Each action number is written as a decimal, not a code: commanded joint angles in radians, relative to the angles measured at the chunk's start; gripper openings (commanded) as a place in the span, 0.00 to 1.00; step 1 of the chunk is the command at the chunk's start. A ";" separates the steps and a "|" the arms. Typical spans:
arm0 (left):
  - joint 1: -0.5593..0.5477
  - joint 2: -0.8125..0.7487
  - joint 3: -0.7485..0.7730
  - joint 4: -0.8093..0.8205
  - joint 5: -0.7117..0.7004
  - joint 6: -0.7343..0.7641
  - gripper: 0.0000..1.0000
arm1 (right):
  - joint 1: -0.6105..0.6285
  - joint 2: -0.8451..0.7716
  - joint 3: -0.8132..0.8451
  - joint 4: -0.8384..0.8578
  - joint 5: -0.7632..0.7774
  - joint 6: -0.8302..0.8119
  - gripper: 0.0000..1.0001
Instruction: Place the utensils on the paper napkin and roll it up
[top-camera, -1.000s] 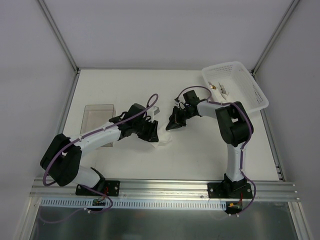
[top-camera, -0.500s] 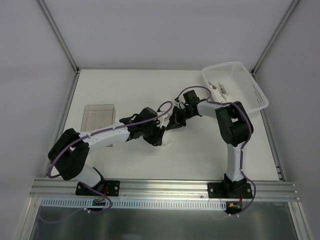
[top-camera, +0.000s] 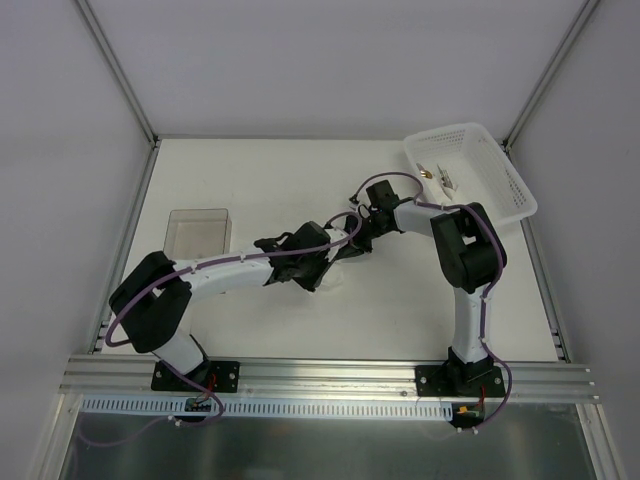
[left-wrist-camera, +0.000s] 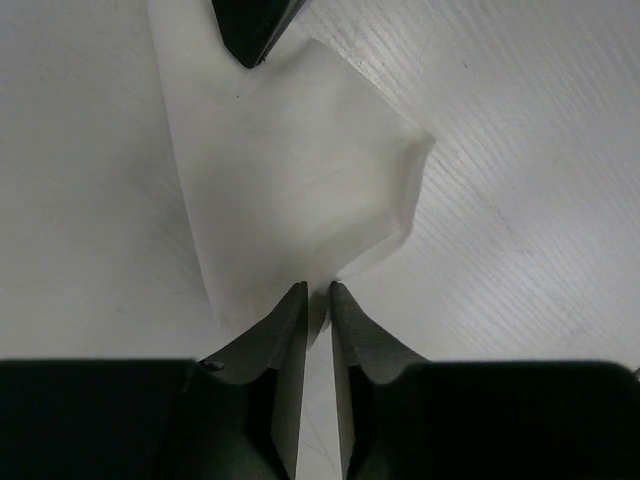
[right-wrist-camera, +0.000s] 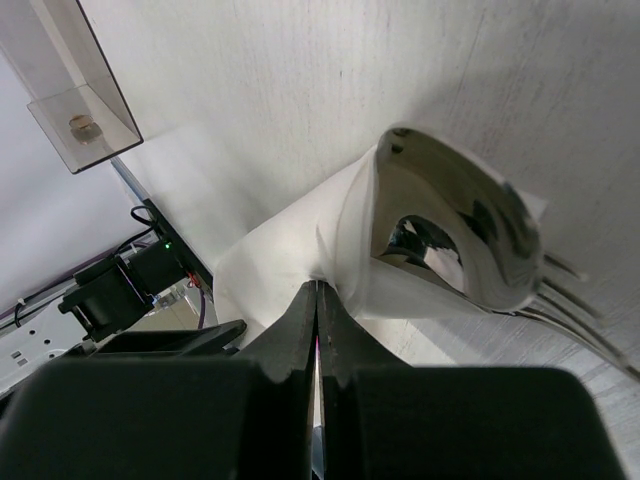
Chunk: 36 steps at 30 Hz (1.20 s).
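1. Nearest the arm bases, the left claw (left-wrist-camera: 318, 295) reaches in from the near left. Its fingers are almost together, and the near edge of the napkin (left-wrist-camera: 290, 170) dips between the tips, so it looks pinched there.
2. The napkin lies mid-desk (top-camera: 250, 180), directly between the two claws. It is bunched and partly wrapped, not flat, and it runs away from the left claw toward the far right.
3. At its far edge sits the right claw (right-wrist-camera: 318, 290), fingers pressed flat together on a fold of the paper. Both claws are at the napkin, so neither is clearly the nearer.
4. Just right of that pinch the spoon (right-wrist-camera: 470, 240) shows in the open end of the wrap, bowl outward, with fork tines (right-wrist-camera: 565, 290) poking out beside it. The bundle's long axis therefore seems to run along the line between the claws.
5. Judged from this, the next roll turns on the opposed grips: one edge has to be carried over the cutlery while the other holds.
6. Farther off are a clear box (top-camera: 197, 232) at the left and a white basket (top-camera: 512, 170) at the far right.
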 joint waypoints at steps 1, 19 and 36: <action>-0.020 0.014 0.030 -0.027 -0.087 0.033 0.14 | -0.005 0.054 -0.013 -0.085 0.116 -0.038 0.00; -0.109 0.272 0.073 -0.080 0.022 -0.002 0.00 | -0.014 0.043 -0.016 -0.085 0.117 -0.042 0.00; -0.079 0.312 0.073 -0.080 0.094 -0.036 0.00 | -0.092 -0.104 0.063 -0.186 0.036 -0.176 0.15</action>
